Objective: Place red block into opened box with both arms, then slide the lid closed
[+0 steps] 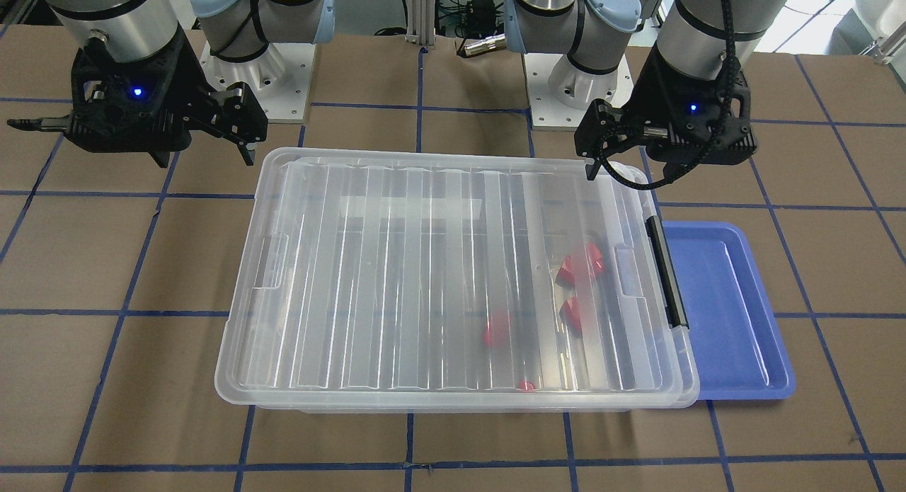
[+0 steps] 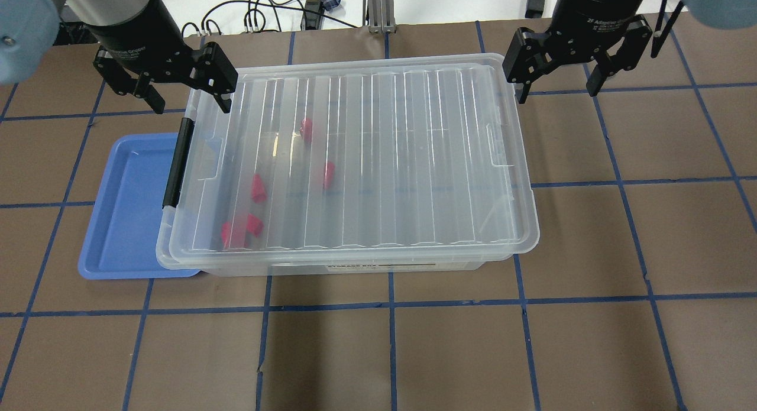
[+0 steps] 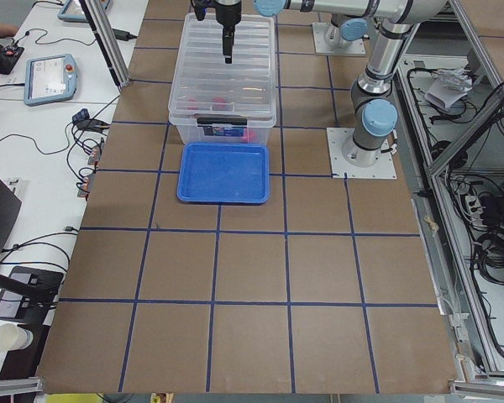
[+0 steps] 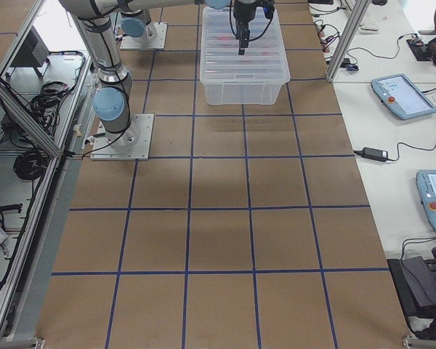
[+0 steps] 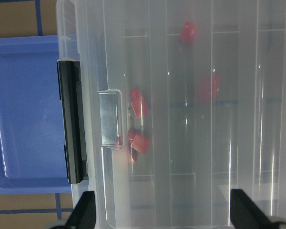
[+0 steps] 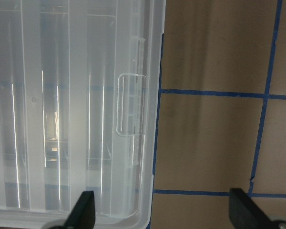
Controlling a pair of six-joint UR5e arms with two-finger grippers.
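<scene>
A brown panelled table (image 2: 591,340) crossed by blue tape lines (image 2: 449,303) fills the overhead view. At its upper middle sits the large, shallow, clear plastic box (image 2: 295,268), covered by the flat, ribbed, clear plastic lid (image 2: 414,162). A black bar clasp (image 2: 176,162) is on the box's left end, whose rim covers the right edge of a blue plastic tray (image 2: 130,222). The left gripper (image 2: 192,106), upper left, hangs over the clasp-end corner, fingers spread wide and empty. The right gripper (image 2: 556,93), upper right, hangs just past the opposite corner, likewise spread and empty. Small bright red plastic blocks (image 2: 328,174) lie inside under the lid, in its left half. They are lower in the frame than the left fingers and well apart from the right ones. A white bench with black cables lies beyond the table's far edge.
</scene>
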